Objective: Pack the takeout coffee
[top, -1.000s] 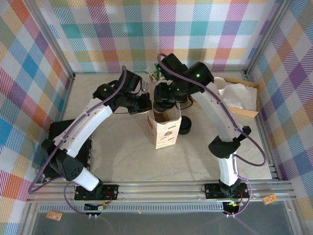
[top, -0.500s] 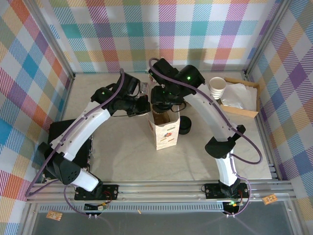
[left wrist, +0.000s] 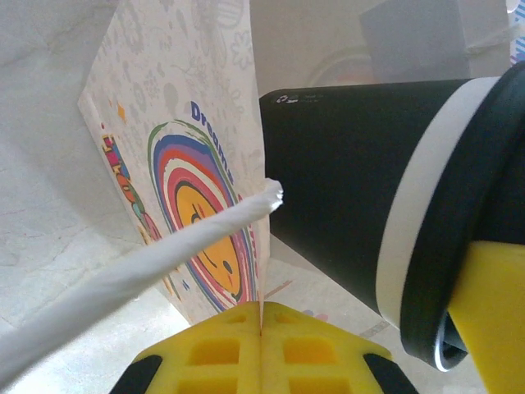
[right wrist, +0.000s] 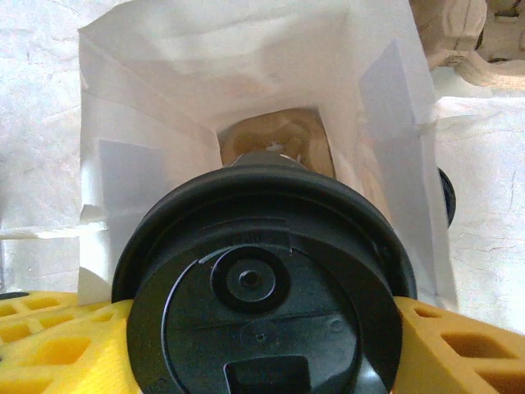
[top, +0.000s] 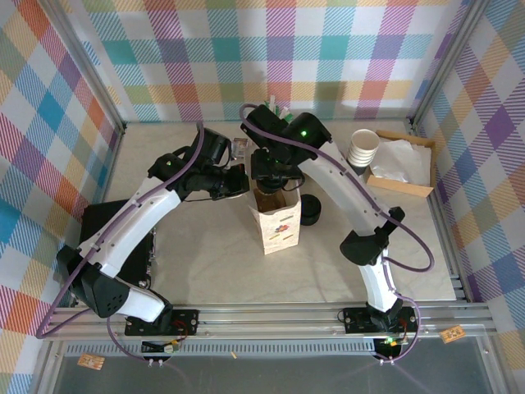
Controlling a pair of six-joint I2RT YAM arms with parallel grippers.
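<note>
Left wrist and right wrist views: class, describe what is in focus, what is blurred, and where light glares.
Left wrist view: the printed white paper bag is sharp, its twisted white paper handle blurs toward the lens; right wrist view: the black-lidded black paper cup shows soft sheen, the bag's interior glows overexposed.

Top external: high behind table at 6 o'clock, faced down, far. Left wrist: close, side-on to paper bag, takeout coffee at 3 o'clock. Right wrist: close, looked down into bag mouth. All shared bag.
</note>
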